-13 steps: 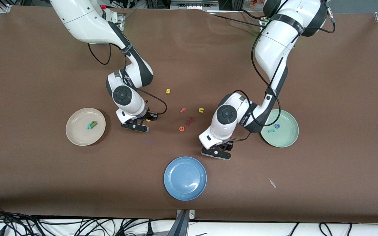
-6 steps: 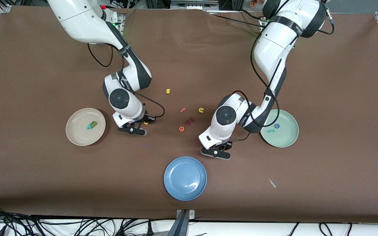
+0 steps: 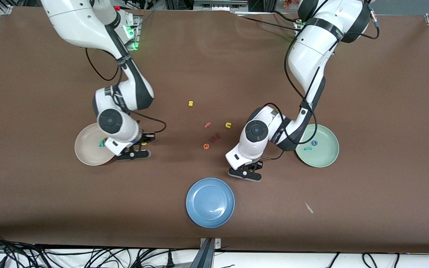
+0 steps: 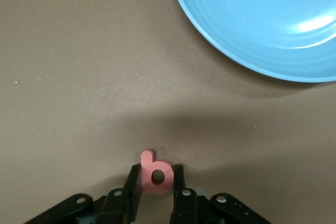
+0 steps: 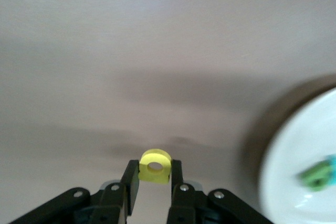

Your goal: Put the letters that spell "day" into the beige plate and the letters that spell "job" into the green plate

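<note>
A yellow "a" [image 5: 155,167] hangs pinched upright just beside the round beige plate [image 3: 85,150], where a dark green "d" [image 5: 317,178] and teal "y" [image 5: 329,161] lie together. A pink-red "b" [image 4: 156,171] stands clamped near the blue plate. A blue "o" [image 3: 314,143] and teal "j" [image 3: 307,149] rest in the pale green plate [image 3: 328,154].

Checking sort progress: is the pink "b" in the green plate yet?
Not yet. The pink "b" sits between the left gripper's fingers on the table beside the blue plate, outside the green plate.
</note>
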Available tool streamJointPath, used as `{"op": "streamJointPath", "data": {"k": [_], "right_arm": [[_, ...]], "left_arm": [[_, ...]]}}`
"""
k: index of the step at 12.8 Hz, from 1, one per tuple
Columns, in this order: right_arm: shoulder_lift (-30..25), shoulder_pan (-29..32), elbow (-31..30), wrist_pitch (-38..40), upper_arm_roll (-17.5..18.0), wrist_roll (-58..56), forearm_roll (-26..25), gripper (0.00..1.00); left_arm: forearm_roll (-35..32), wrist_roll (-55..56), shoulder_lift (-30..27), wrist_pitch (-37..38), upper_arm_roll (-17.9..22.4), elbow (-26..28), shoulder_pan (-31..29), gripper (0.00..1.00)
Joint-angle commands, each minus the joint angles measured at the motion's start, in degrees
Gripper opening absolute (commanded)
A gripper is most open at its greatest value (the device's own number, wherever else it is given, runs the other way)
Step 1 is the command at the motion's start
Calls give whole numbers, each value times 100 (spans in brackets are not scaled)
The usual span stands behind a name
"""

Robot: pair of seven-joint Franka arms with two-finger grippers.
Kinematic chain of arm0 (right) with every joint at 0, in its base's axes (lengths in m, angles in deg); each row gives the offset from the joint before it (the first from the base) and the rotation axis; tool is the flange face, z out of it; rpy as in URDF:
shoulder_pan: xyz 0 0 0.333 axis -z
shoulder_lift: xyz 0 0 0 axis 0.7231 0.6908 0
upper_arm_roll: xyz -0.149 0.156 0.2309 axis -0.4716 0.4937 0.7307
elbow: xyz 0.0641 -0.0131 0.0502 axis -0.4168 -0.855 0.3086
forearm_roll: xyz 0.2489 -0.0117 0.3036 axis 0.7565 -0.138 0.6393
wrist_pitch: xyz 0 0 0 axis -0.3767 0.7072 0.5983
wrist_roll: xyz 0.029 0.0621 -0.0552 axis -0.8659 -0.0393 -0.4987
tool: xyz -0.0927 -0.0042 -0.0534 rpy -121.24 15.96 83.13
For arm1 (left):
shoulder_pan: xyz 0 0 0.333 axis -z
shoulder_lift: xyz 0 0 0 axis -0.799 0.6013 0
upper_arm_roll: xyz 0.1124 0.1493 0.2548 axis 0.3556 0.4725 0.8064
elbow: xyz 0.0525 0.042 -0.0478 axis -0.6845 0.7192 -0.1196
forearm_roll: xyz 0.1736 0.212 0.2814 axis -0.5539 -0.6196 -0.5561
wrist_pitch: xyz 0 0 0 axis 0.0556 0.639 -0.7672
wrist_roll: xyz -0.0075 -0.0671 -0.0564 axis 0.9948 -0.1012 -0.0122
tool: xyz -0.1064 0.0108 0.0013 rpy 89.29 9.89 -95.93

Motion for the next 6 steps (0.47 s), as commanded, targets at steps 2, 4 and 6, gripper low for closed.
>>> {"op": "streamJointPath", "data": {"k": [2, 4, 6], "right_arm": [[-469, 7, -444, 44, -596, -1426, -12, 17], [-627, 7, -620, 61, -938, -2050, -12, 17], [-663, 7, -760, -9, -1290, -2648, 57, 17]], "left_arm": [[151, -16, -298, 319, 44, -60, 17, 0], [151, -24, -509, 898, 35, -60, 17, 0], [151, -33, -729, 1697, 35, -60, -1, 0]]}}
